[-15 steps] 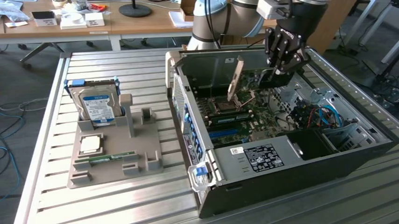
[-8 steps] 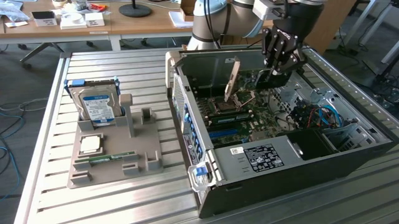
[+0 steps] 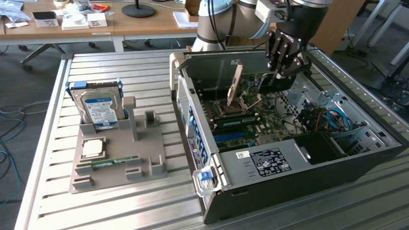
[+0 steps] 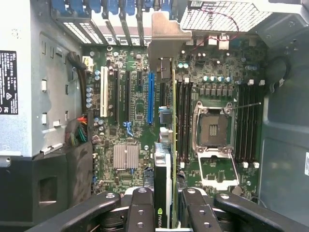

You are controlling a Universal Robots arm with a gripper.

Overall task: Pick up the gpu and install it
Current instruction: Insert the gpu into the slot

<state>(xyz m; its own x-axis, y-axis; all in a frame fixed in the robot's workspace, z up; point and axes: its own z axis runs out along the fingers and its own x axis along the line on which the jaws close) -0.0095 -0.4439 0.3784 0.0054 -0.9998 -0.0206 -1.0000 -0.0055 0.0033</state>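
My gripper (image 3: 286, 60) reaches down into the open computer case (image 3: 191, 110) and is shut on the gpu (image 3: 238, 79). The gpu stands on edge over the motherboard (image 3: 255, 120), its pale bracket end away from the gripper. In the wrist view the gpu (image 4: 173, 145) runs edge-on from between the two fingers (image 4: 142, 208) of the gripper (image 4: 166, 215) to its metal bracket (image 4: 166, 34) by the case's rear slots. It sits between the blue slot (image 4: 151, 96) and the black memory slots (image 4: 183, 121). I cannot tell whether its lower edge touches a slot.
A grey holder tray (image 3: 118, 163) on the slatted table at the exterior view's left carries a blue-labelled hard drive (image 3: 99, 108), a square processor (image 3: 94, 147) and a green memory stick (image 3: 112, 163). The power supply (image 3: 268, 160) and cables (image 3: 326, 120) crowd the case.
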